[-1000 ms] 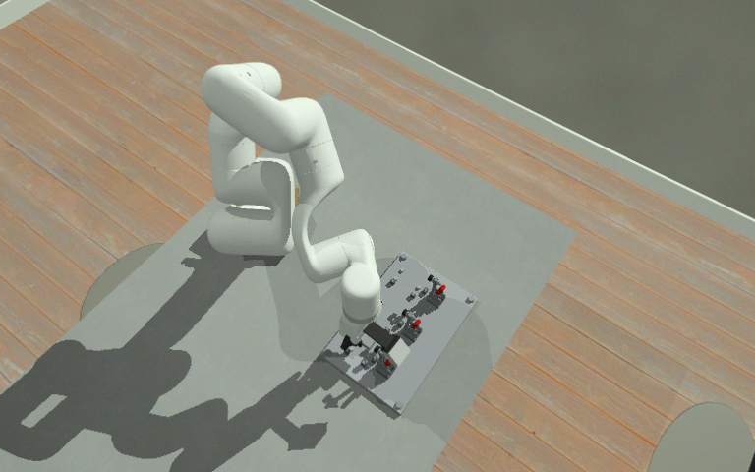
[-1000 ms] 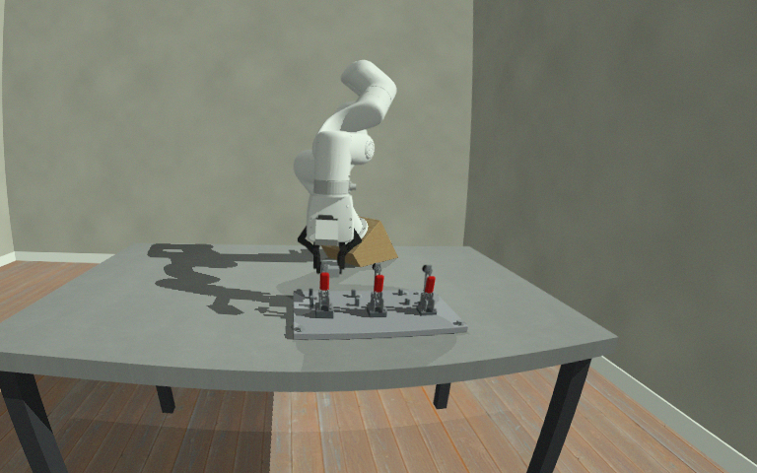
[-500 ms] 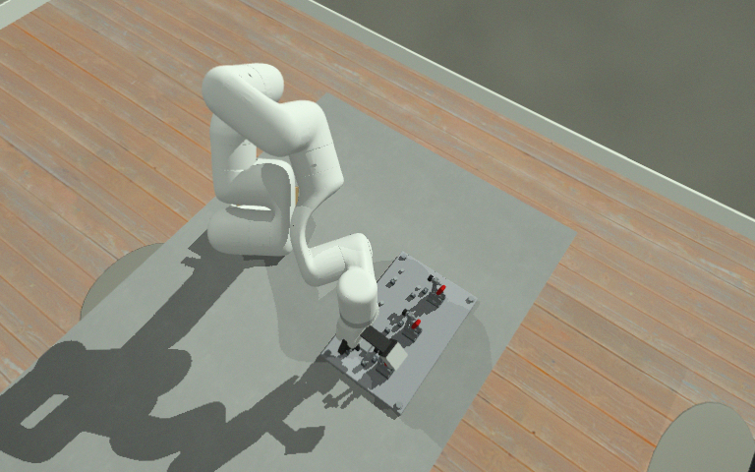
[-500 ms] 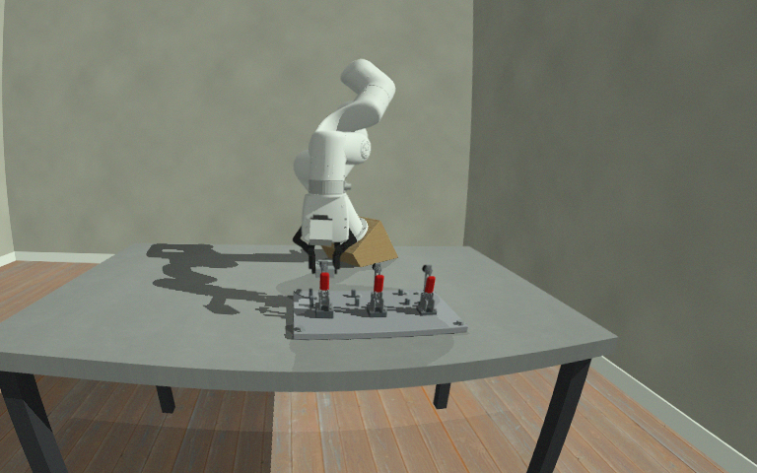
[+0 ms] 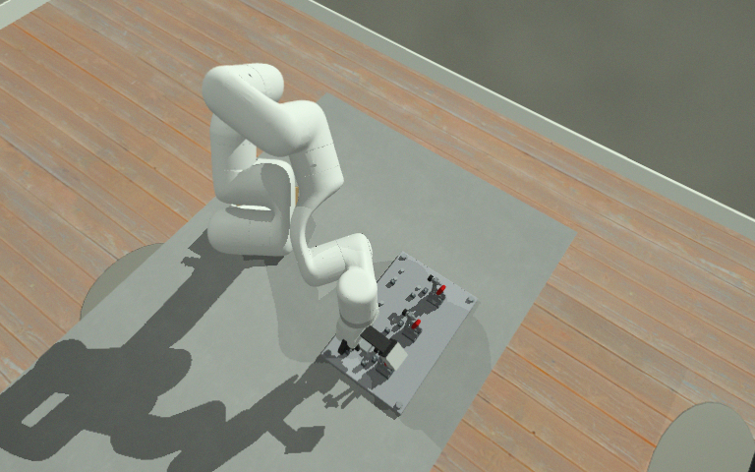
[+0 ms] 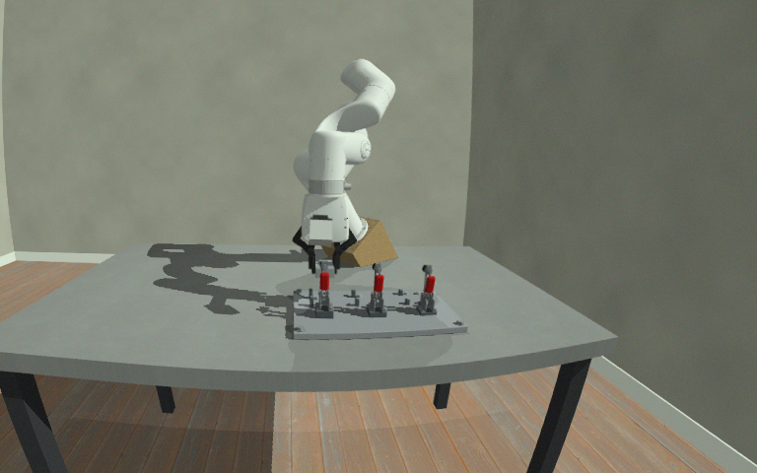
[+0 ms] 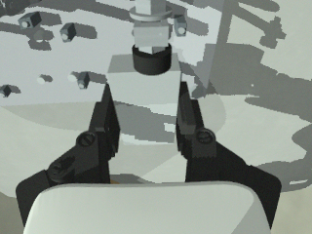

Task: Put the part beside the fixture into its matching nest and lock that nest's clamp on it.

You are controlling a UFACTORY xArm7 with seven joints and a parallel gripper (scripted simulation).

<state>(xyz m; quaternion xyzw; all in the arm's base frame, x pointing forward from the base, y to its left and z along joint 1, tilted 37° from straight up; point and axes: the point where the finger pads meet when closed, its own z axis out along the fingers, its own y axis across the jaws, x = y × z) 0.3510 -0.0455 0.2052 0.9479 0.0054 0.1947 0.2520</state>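
Observation:
My gripper (image 6: 325, 270) (image 7: 146, 97) is shut on the part, a plain light-grey block (image 7: 143, 90), and points down. It holds the block above the fixture's rear edge, at the left nest in the exterior view. The fixture (image 5: 429, 346) (image 6: 371, 326) (image 7: 26, 60) has three clamps with red handles; the middle handle (image 5: 415, 324) (image 6: 378, 283) and right handle (image 5: 440, 289) (image 6: 430, 284) belong to clamps with raised bars. The left handle (image 6: 323, 281) stands in front of the gripper. A black clamp tip (image 7: 152, 62) overlaps the block's far end in the wrist view; contact cannot be told.
Small blocks and rest pads (image 7: 44, 78) stand on the plate beside the held block. The other raised clamp bars stand to the right in the exterior view. A wooden block (image 6: 377, 245) is at the arm's base. The arm hides part of the fixture in the top view.

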